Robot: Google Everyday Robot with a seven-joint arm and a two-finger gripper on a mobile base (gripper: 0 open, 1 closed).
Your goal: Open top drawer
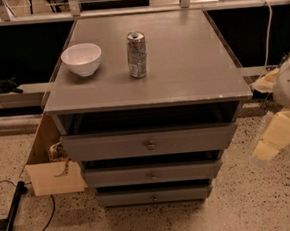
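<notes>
Now the gripper point(276, 138) hangs far right, beside the desk point(181, 69). The top drawer point(107, 146) sits just under the desk top, running side to side, its little knob point(151, 146) well off to the gripper's left. The gripper is open.
</notes>
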